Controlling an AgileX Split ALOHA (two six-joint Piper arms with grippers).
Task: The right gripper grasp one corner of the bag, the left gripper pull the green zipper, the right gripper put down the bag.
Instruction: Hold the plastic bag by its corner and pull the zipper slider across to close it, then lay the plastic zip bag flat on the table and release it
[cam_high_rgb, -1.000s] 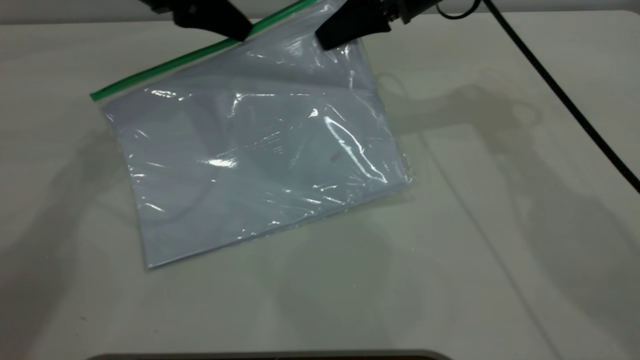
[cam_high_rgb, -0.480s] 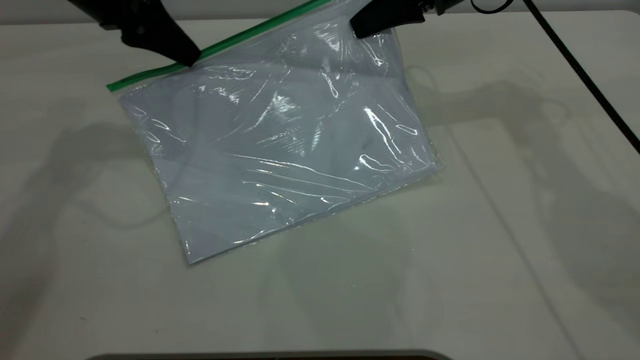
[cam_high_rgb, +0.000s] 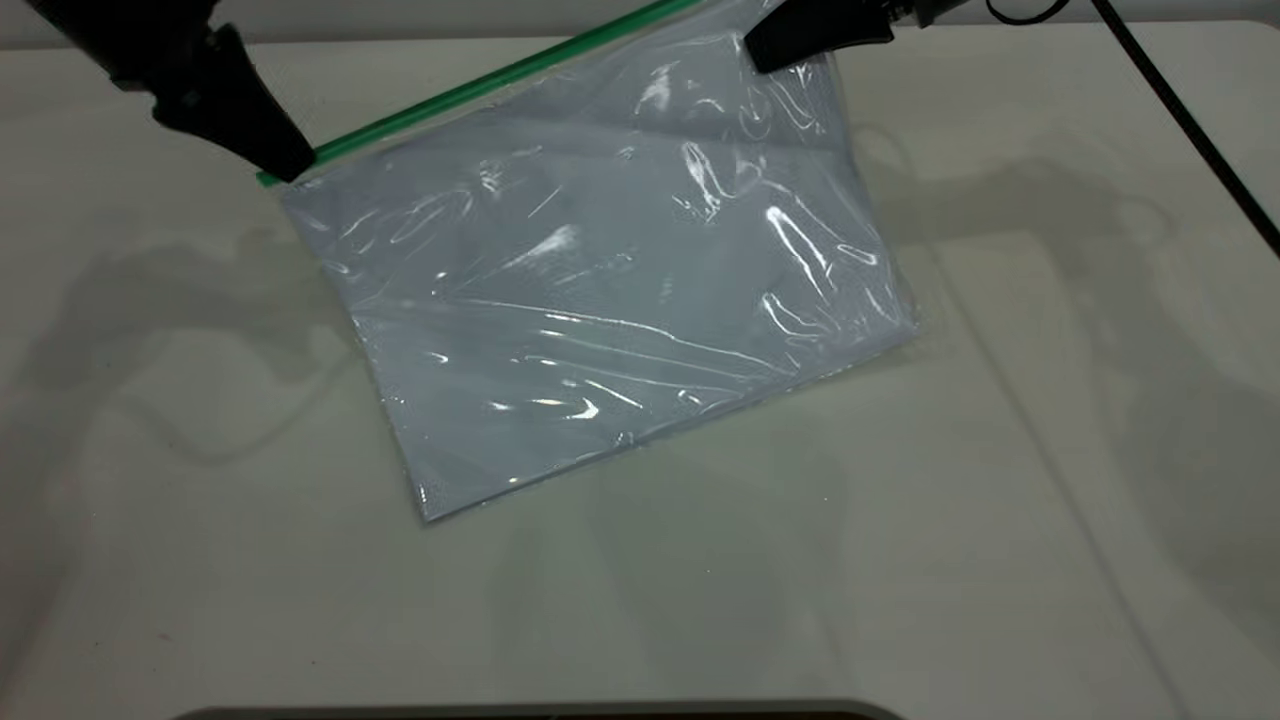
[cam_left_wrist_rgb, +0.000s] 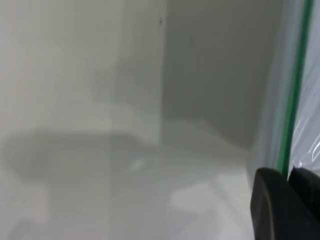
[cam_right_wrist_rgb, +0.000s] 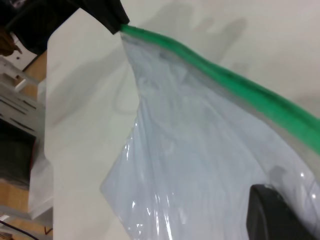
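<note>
At ten o'clock in the exterior view, the left end effector (cam_high_rgb: 285, 165) sits at the far end of the green zipper (cam_high_rgb: 480, 85), its tip pressed together on the strip, and the left wrist view shows the strip passing between the two dark fingers (cam_left_wrist_rgb: 272, 200). By the look of it the zipper pull is at or close to the end of its run, since the tip is at the bag's left corner; whether the tiny slider tab lies under the tip cannot be told. The bag (cam_high_rgb: 620, 290), a large clear pouch with white sheets inside, lies tilted across the table (cam_high_rgb: 1000, 500), its green edge running from ten o'clock up toward twelve, its shiny film crinkled and streaked with glare, its lower long edge resting on the table toward six o'clock. At one o'clock the right end effector (cam_high_rgb: 765, 55) pinches the corner (cam_high_rgb: 740, 30) at the upper end of the strip, holding that side raised; the right wrist view shows one dark finger (cam_right_wrist_rgb: 280, 215) against the film. The next move, in all likelihood, calls for the left end effector to let go of the strip, and for the right to lower the corner gently and open, so the limp, slippery pouch settles flat instead of folding or sliding.
</note>
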